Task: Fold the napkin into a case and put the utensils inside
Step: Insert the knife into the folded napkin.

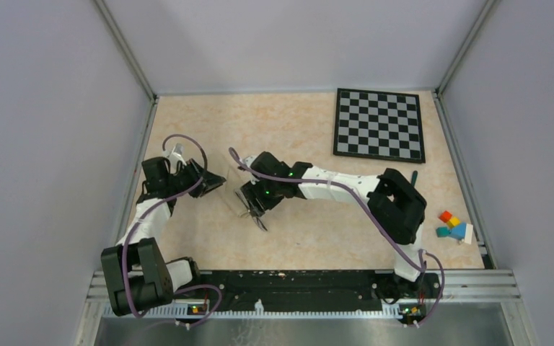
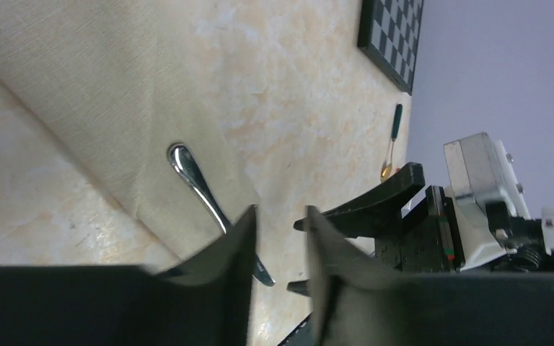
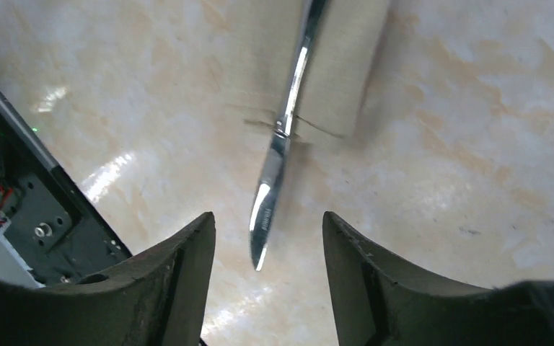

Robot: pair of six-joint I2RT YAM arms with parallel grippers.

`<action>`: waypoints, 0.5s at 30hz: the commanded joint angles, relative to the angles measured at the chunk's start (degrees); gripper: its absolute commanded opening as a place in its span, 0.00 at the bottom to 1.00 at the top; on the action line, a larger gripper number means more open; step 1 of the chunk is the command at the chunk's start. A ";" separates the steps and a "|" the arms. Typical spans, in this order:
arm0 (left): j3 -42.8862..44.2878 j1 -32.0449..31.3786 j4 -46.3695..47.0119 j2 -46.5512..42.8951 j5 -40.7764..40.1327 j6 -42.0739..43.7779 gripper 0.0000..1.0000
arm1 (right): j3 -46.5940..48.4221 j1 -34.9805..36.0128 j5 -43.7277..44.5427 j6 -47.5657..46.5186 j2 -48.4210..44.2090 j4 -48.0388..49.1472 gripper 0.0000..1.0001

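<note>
**Both pincers empty, knife lying across the napkin edge**

The right pincer (image 3: 267, 216) fills the bottom of its wrist view, fingers wide apart, nothing gripped. The silver knife (image 3: 293, 94) lies flat below it. The blade tip points into the gap between the two fingers and touches neither. The knife handle rests on the folded napkin (image 3: 343, 65). The blade crosses the cloth's short edge onto the bare bench (image 1: 296, 122). The napkin is a long narrow beige strip, close to the bench colour. What shows of the knife lies on top of the cloth; cannot tell if any part is tucked under a layer.

The left pincer (image 2: 281, 210) has its fingers a narrow gap apart, with bench showing through the gap, and holds nothing. The knife blade passes behind the finger nearer the napkin; cannot tell if they touch. The right pincer's black fingers sit just beside it.

The spoon (image 2: 394, 137), dark handle and gold bowl, lies on the bench well apart from the napkin and both pincers, near the checkered board (image 1: 379, 124). The coloured blocks (image 1: 453, 225) sit at the right edge of the bench, beside the right arm's elbow.
</note>
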 commanded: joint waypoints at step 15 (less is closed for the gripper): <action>11.95 0.32 -11.13 9.58 -11.59 4.38 0.53 | 0.42 5.89 15.54 -2.89 1.79 -0.09 0.56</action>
